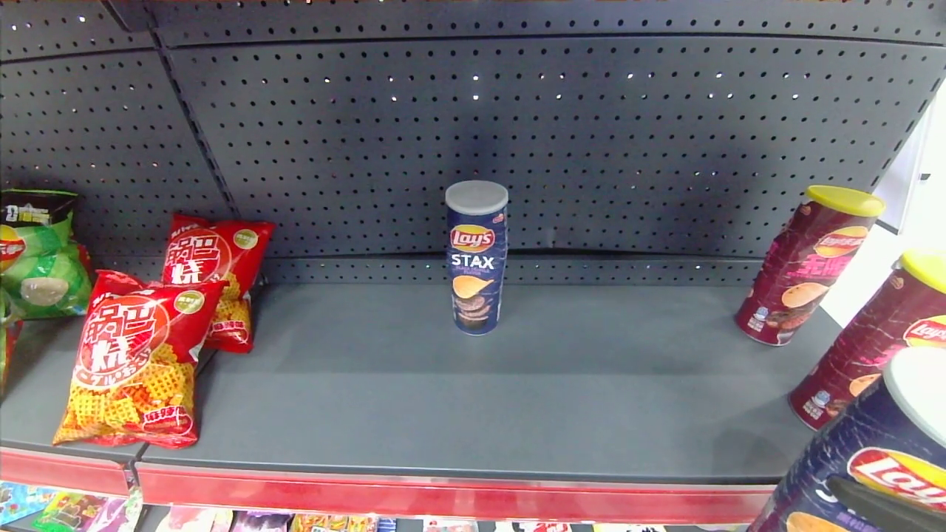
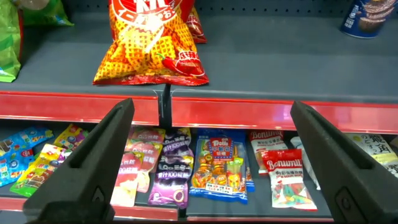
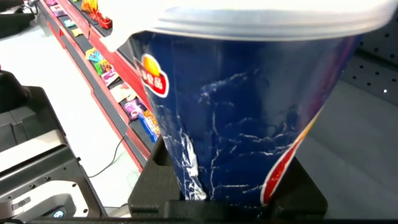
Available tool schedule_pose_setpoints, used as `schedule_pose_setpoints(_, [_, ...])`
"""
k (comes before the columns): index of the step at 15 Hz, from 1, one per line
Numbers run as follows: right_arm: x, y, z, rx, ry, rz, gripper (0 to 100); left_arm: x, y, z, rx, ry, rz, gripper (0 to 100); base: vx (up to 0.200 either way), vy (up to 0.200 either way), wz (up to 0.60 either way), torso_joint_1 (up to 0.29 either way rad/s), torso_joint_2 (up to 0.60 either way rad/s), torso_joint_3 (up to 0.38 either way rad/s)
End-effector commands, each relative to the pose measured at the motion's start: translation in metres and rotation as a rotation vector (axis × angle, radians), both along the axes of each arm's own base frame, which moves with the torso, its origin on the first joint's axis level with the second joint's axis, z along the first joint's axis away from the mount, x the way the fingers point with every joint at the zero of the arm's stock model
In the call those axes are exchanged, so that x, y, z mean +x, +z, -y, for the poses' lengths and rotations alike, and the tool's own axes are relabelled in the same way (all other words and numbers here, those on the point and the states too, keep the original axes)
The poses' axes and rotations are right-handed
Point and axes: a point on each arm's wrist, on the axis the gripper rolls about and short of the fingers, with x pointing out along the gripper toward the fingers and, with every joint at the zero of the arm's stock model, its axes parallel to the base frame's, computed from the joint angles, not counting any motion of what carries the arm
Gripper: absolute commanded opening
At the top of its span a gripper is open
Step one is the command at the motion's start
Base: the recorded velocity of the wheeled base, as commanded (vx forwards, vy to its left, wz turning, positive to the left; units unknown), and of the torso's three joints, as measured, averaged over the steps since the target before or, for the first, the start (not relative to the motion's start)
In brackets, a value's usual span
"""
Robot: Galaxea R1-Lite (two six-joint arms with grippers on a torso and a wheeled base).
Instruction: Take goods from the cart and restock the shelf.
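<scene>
Blue can (image 3: 236, 124) is clamped in the right gripper (image 3: 230, 199): fingers closed against both sides of its middle, lid end up. It's at the right front corner of the shelf (image 1: 517, 399), not set down yet.

The mid-body grip with the lid up looks chosen so it can go down upright. The likely slot is the bare stretch beside the matching can (image 1: 477, 258) standing mid-shelf at the back. Two maroon cans (image 1: 809, 266) already take the right end.

Left gripper (image 2: 211, 124) has its fingers spread wide with nothing between them. It sits low in front of the red shelf lip (image 2: 249, 112), probably just out of the way.

- **Head view:** gives the layout, with red snack bags (image 1: 137, 362) and a green bag (image 1: 37, 266) at the left.
- **Right wrist view:** confirms grip contact.
- **Left wrist view:** adds the sweets packets (image 2: 217, 165) on the lower shelf.
</scene>
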Motion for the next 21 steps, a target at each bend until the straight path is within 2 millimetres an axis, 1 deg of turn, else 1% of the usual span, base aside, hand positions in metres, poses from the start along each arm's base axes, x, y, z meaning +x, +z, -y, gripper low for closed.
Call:
schedule_pose_setpoints(1, [0.0004,-0.0003,-0.0002,-0.002,0.001,-0.002,0,0.0001,0.0000,0.0000,-0.001,0.000,-0.001,100,0.000,0.000,0.00,0.000,0.00,0.000])
schedule_pose_setpoints(7, [0.0007,-0.0009,-0.0002,-0.003,-0.003,-0.005,0,0.0001,0.0000,0.0000,0.001,0.000,-0.001,100,0.000,0.000,0.00,0.000,0.00,0.000])
schedule_pose_setpoints(10, [0.0017,-0.0014,-0.0006,-0.006,-0.002,-0.010,0,0.0001,0.0000,0.0000,0.001,0.000,-0.001,100,0.200,0.000,0.00,-0.001,0.00,0.002])
schedule_pose_setpoints(21, [0.0019,0.0002,-0.0008,-0.005,-0.002,-0.005,0,-0.0001,0.0004,0.0001,-0.013,-0.006,0.001,100,0.000,0.000,0.00,0.000,0.00,0.000])
